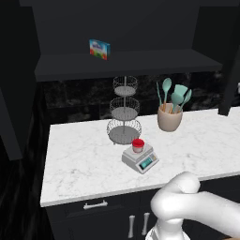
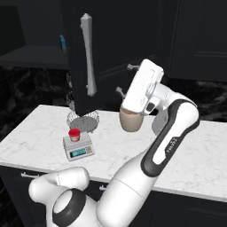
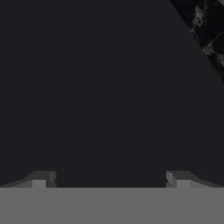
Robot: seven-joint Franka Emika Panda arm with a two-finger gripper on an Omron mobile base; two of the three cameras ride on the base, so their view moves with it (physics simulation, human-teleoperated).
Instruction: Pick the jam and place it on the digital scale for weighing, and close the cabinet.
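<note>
Sitting on the scale [image 1: 140, 157], the jam [image 1: 138, 145] is placed; the cabinet door [image 2: 84, 62] stands open. Gripper [image 2: 123, 79] empty, fingers spread wide, pointed at the door's dark face, which lies just ahead; its upright handle [image 2: 89, 60] is off to one side.

The white marble counter [image 1: 79, 164] carries the digital scale [image 1: 140, 159], wire tiered stand [image 1: 124, 112] and utensil crock [image 1: 169, 117].

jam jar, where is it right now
The jam sits on top of the digital scale on the counter, just in front of the tiered wire basket.
</note>
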